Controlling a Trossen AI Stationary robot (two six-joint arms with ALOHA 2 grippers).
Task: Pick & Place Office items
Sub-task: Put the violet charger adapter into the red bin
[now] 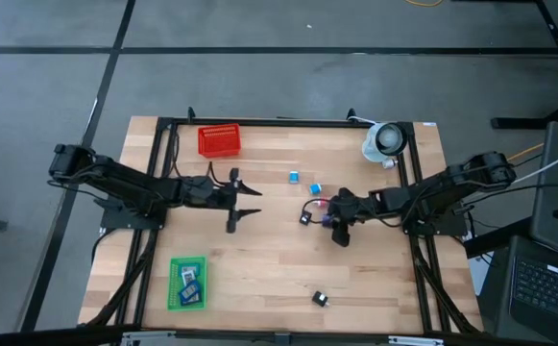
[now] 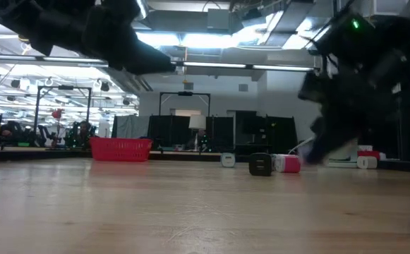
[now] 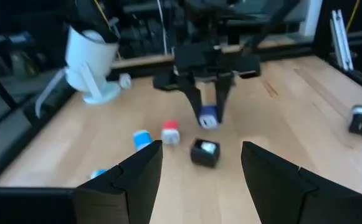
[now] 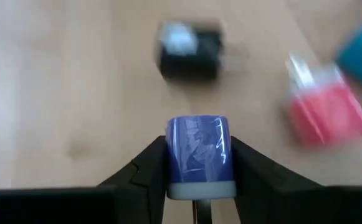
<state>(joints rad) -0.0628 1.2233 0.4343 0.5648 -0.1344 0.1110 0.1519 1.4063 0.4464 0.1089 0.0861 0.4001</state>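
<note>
Small office items lie right of the table's middle: two blue pieces (image 1: 295, 177) (image 1: 313, 188), a pink one (image 1: 323, 204) and a black one (image 1: 306, 218). Another black piece (image 1: 320, 300) rests near the front edge. My right gripper (image 1: 336, 223) is among the cluster, shut on a purple piece with a pale end (image 4: 199, 155). My left gripper (image 1: 244, 199) hovers open over the table's middle, pointing toward the cluster, nothing between its fingers (image 3: 137, 180). My right gripper pinches the purple piece by two opposite sides (image 4: 172, 155) between its two fingers (image 4: 148, 171). The fingers slant down from the table's right side. The piece sits upright in the hold (image 3: 208, 116), at or just above the tabletop; whether it is clear I cannot tell.
A red mesh basket (image 1: 219, 140) stands at the far left. A flat green tray (image 1: 176, 298) with small things in it lies near the front left. A white dispenser-like object (image 1: 385, 141) stands at the far right corner. Bare wood spreads between the arms and the front edge.
</note>
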